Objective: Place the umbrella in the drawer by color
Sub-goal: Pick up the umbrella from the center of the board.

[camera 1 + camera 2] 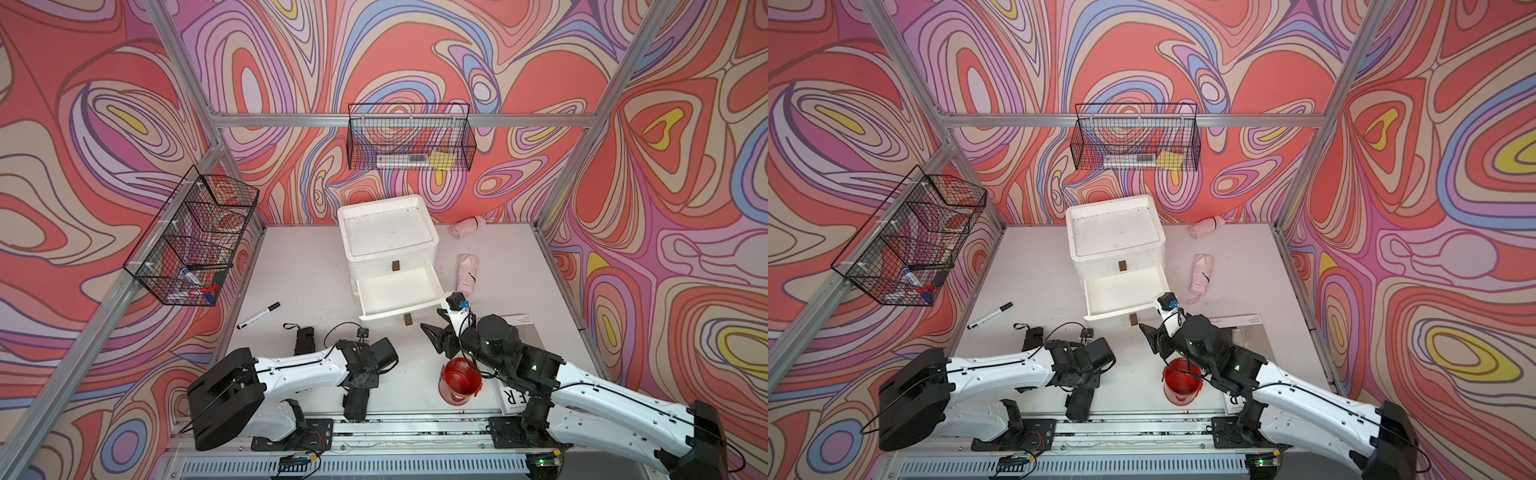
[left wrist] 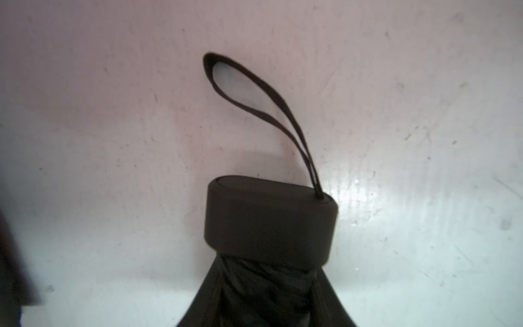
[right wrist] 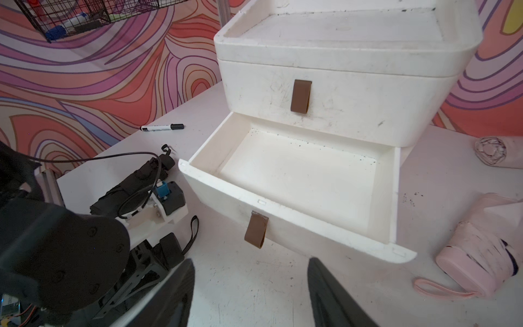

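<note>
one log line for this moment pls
left claw: at black umbrella, grip unclear | right claw: open | lower drawer: open, empty | pink umbrellas: on table

Black folded umbrella (image 2: 263,294) with matte oval handle cap (image 2: 268,223) lying on scuffed white tabletop (image 2: 113,170), thin black wrist strap loop (image 2: 276,94) curling toward eleven o'clock

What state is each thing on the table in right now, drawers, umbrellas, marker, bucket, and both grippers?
lower drawer, pulled open, empty
upper drawer, shut
far black umbrella, folded, lying flat
near black umbrella, folded, at the left gripper
near pink umbrella, folded, lying flat
far pink umbrella, folded, lying flat
marker, capped, lying flat
red bucket, upright
left gripper, over near black umbrella; fingers hidden
right gripper, open, empty
</note>
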Robot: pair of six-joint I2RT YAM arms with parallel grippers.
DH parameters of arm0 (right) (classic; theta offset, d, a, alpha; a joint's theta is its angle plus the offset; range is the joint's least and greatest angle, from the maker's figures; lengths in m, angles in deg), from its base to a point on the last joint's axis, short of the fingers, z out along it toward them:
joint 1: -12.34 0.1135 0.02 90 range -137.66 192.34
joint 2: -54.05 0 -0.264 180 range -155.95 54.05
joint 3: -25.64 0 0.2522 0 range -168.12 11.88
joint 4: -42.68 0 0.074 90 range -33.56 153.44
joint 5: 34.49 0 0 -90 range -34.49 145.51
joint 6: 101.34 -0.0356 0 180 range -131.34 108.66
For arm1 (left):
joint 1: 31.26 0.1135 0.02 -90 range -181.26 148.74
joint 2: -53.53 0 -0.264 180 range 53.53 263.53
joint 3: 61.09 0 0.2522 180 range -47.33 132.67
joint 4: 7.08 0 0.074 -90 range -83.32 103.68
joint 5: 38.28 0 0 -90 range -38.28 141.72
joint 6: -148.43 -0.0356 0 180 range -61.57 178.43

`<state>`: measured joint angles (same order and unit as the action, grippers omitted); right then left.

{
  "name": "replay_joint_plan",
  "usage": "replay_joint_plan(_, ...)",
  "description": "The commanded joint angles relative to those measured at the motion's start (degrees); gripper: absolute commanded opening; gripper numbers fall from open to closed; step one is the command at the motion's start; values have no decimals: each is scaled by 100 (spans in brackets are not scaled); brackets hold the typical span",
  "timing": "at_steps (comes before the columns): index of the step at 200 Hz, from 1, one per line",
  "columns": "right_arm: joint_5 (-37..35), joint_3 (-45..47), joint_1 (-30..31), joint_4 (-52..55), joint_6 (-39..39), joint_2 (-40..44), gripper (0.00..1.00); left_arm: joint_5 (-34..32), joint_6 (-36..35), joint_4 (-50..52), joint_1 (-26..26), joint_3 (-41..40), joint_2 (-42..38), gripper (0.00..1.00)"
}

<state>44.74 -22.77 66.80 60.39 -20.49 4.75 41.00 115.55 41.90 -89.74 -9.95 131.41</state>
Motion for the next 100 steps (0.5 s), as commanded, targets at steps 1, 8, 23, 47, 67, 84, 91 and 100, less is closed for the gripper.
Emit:
replay_joint_plan(1, -365, -91, 26, 160, -179, 192, 66, -220, -302, -447, -6, 25, -333, 17)
replay_joint_plan(8, -382, -69, 32, 155, -260, 218, 65, -283, -341, -466, -10, -14, -564, 14)
replay_joint_plan(23, -371, -58, 37, 153, -399, 235, 65, -527, -476, -457, -10, -81, -1162, 9)
replay_joint_plan(47, -348, -232, 33, 287, -506, 132, 65, -861, -1214, -951, -14, -275, -2367, 1)
replay_joint_plan(67, -349, -495, 36, 456, -547, 28, 65, -1046, -1969, -1403, -6, -309, -3264, 0)
replay_joint_plan(84, -321, -738, 33, 674, -538, -34, 65, -1100, -2677, -1954, -6, -338, -3859, 0)
replay_joint_plan(91, -316, -842, 35, 784, -536, -44, 65, -1145, -2921, -2204, -11, -325, -4000, 0)
replay_joint_plan(100, -321, -967, 30, 933, -502, -45, 65, -1169, -3221, -2454, -6, -279, -4101, 0)
